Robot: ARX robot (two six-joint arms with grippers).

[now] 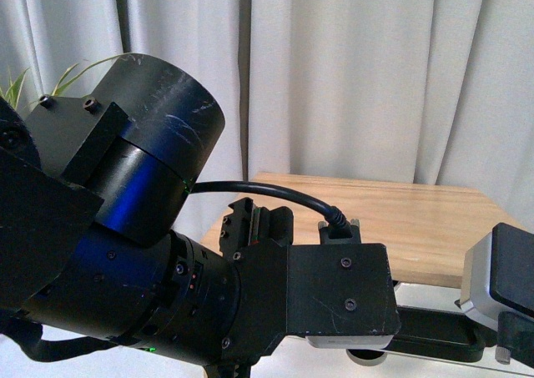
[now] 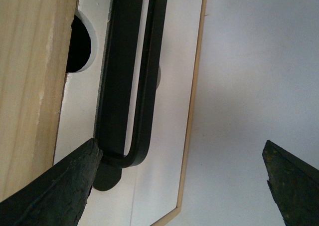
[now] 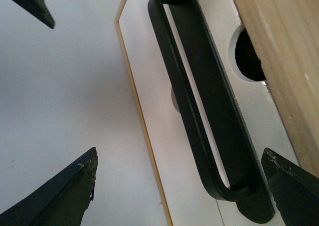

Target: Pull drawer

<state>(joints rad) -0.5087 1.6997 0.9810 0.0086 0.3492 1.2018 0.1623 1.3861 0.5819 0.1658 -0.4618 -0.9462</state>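
The drawer [image 2: 172, 86] sits directly under the light wood cabinet top [image 2: 30, 86]. Its smooth white front is edged with a thin pale wood strip. A slim black bar handle [image 2: 149, 61] with rounded corners runs along the front. Between the handle and the cabinet top, a half-round notch [image 2: 79, 44], dark inside, is cut into the drawer's edge.

The left gripper [image 2: 182, 151] faces one end of the handle with its fingers [image 2: 55, 186] spread wide. One tip is right at the handle's bend; whether it touches I cannot tell. The right gripper [image 3: 179, 151] faces the handle's other end, its fingers [image 3: 62, 193] also wide apart, with that end of the bar between them and ungripped.

In the front view the left arm [image 1: 125, 253], matte black and scuffed, angles down before the cabinet top, and a black cable [image 1: 267, 193] arches over its wrist.
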